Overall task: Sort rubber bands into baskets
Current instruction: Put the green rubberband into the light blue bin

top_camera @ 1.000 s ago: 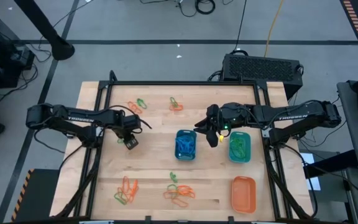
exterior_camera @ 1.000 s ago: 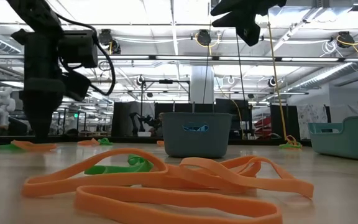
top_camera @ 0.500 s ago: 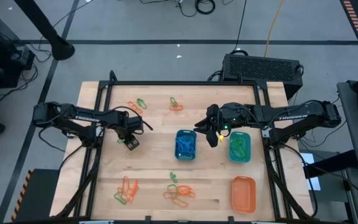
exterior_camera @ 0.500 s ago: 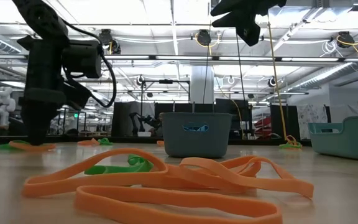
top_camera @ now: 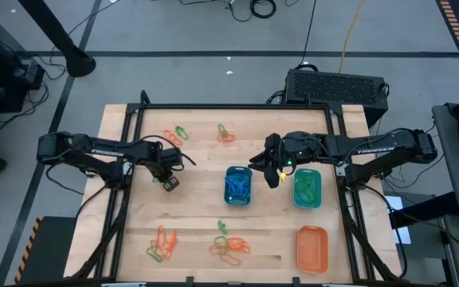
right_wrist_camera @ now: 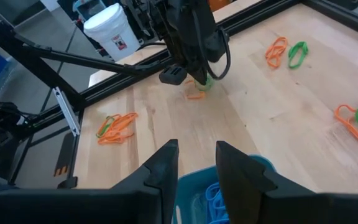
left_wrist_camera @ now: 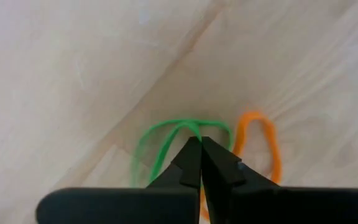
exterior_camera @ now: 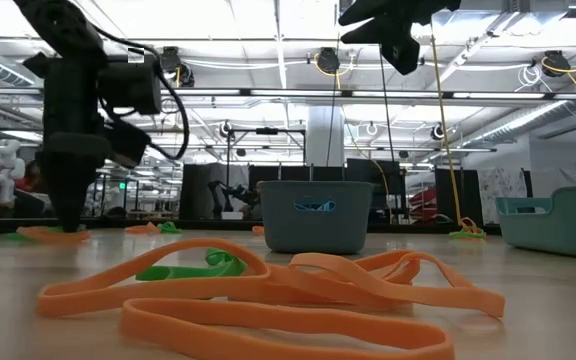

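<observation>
Down at the wooden table's (top_camera: 198, 207) left side, the left gripper (left_wrist_camera: 196, 147) has its jaws pinched together on a thin green rubber band (left_wrist_camera: 160, 140), an orange loop (left_wrist_camera: 261, 146) just beside it; over the blue plastic basket (top_camera: 237, 185), the right gripper (right_wrist_camera: 196, 163) hovers, fingers slightly parted, holding nothing; teal basket (top_camera: 307, 188) alongside, orange basket (top_camera: 311, 247) nearer the front edge.

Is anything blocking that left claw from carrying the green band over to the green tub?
Nothing visible on the table does. The left claw pinches the green band; the blue tub stands before the green tub.
</observation>
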`<state>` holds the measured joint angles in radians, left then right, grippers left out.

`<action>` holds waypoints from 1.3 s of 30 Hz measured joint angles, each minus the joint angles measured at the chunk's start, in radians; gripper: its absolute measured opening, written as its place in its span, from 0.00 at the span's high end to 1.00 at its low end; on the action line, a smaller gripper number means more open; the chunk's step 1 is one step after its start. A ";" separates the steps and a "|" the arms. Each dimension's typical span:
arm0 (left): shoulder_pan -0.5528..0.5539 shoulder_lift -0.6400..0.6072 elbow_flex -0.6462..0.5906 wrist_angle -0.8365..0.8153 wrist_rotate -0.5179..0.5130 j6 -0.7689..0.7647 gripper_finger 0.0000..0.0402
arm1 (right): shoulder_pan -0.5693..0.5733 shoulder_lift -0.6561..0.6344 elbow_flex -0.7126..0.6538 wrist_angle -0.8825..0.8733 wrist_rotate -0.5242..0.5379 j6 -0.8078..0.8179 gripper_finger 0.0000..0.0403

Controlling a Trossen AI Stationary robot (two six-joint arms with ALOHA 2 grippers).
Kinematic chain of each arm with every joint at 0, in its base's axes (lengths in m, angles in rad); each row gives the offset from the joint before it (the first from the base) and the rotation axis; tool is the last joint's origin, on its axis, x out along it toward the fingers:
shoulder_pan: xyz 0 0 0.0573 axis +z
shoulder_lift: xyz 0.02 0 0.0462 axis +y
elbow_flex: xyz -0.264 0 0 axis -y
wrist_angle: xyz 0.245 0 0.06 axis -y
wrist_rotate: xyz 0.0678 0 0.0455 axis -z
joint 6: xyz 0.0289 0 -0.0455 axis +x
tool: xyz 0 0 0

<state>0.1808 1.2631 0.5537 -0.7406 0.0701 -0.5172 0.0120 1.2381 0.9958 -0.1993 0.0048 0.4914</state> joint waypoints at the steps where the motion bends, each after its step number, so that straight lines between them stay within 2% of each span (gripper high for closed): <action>1: 0.000 -0.018 0.000 -0.002 -0.002 0.000 0.99 | 0.000 0.000 0.000 0.000 -0.001 0.007 0.75; 15: 0.000 -0.259 0.002 -0.070 0.000 0.002 1.00 | 0.000 0.000 0.000 0.004 -0.001 0.021 0.75; 21: 0.000 -0.352 0.002 -0.021 0.062 0.056 1.00 | 0.000 0.005 0.000 0.055 -0.001 0.030 0.75; 24: 0.000 -0.385 0.002 0.103 0.085 0.096 1.00 | 0.000 0.041 0.001 0.132 -0.001 0.009 0.75; 32: 0.000 -0.384 0.004 0.736 0.117 0.105 1.00 | -0.005 0.256 0.001 0.470 -0.004 -0.092 0.75; 35: 0.000 -0.376 0.004 0.850 0.119 0.083 1.00 | -0.015 0.323 0.001 0.590 -0.003 -0.122 0.75; 39: 0.000 -0.366 0.004 0.929 0.120 0.038 1.00 | -0.024 0.380 0.039 0.612 0.061 -0.225 0.73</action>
<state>0.1803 0.8973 0.5575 0.1880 0.1905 -0.4795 -0.0117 1.6184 1.0347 0.4127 0.0659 0.2664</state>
